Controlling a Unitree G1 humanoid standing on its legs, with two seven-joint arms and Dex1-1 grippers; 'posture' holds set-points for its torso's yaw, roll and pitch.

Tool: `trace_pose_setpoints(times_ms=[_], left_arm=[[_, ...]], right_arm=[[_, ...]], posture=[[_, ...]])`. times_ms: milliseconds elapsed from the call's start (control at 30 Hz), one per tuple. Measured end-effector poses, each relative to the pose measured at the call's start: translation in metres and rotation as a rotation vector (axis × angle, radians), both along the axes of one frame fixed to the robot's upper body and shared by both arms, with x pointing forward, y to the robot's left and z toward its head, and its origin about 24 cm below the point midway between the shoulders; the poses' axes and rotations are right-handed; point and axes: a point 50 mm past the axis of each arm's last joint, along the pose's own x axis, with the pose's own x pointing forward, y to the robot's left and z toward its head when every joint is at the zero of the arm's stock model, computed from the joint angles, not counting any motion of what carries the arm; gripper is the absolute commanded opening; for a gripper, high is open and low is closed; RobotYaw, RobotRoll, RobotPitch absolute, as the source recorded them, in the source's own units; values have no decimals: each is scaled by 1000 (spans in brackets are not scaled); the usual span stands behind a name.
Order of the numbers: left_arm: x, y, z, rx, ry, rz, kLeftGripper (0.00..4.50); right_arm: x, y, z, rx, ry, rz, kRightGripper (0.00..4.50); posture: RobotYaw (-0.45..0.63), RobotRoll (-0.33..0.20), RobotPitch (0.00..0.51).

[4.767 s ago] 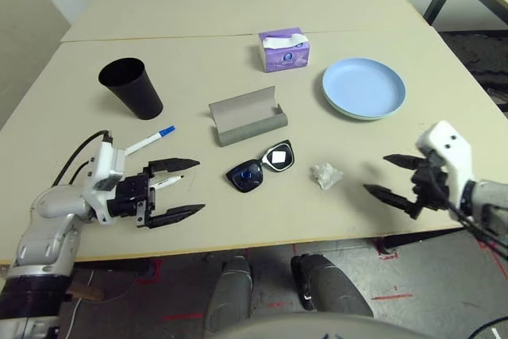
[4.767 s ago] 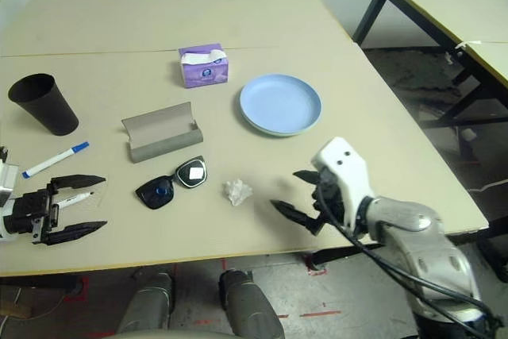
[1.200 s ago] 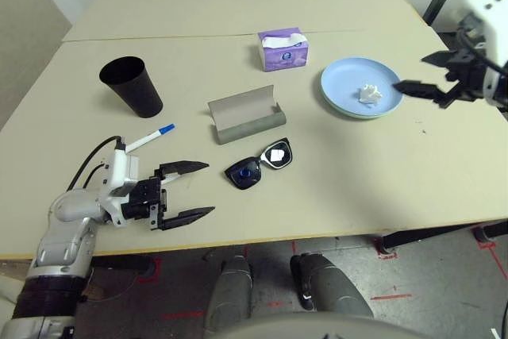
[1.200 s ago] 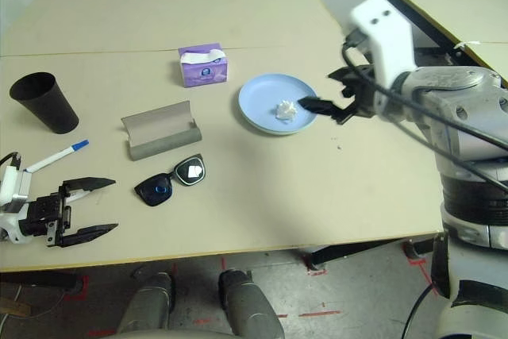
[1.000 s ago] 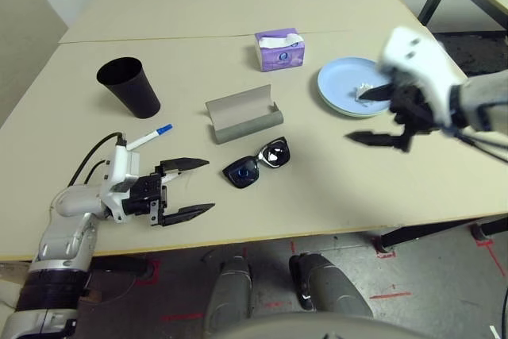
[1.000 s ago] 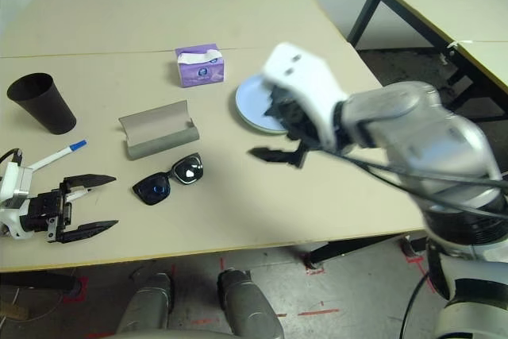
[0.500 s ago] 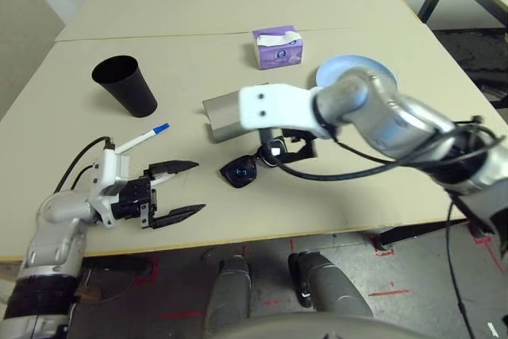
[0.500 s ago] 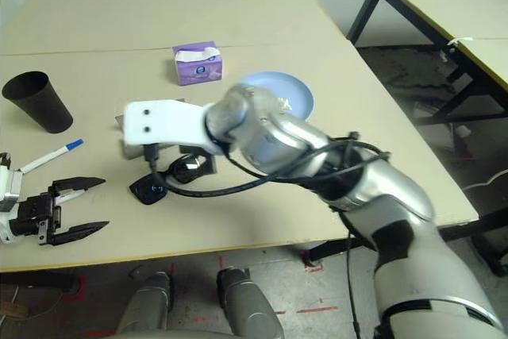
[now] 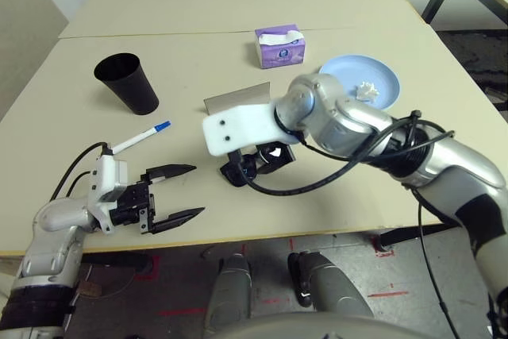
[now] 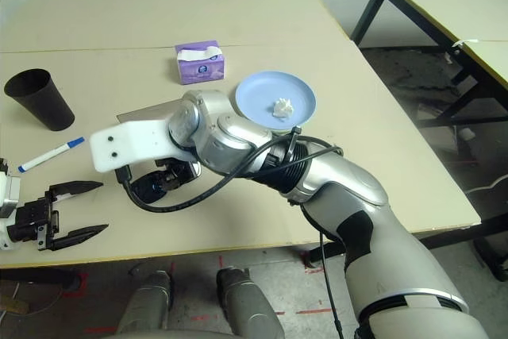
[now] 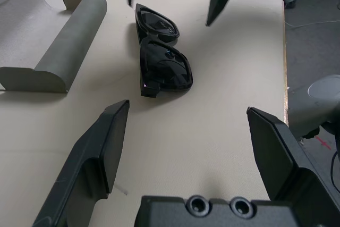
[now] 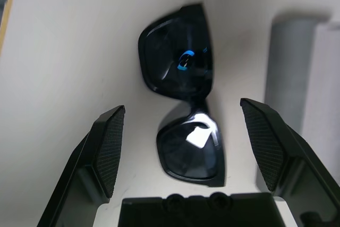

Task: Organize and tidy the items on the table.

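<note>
Even, bright indoor light falls from above on the pale table (image 9: 198,53), and shadows are soft and short. The sunglasses (image 12: 183,94) carry glare: a white patch on one lens, a blue glint on the other. In the right wrist view the grey case looks soft.
</note>
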Motion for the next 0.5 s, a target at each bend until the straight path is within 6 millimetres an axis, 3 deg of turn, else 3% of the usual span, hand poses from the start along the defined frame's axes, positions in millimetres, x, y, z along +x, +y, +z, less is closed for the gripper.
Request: trace_pose_setpoints(times_ms=[500], left_arm=[[-4, -1, -4, -8, 8, 5, 4500]], right_arm=[[6, 21, -17, 11, -11, 17, 4428]], posture=[[25, 0, 183]])
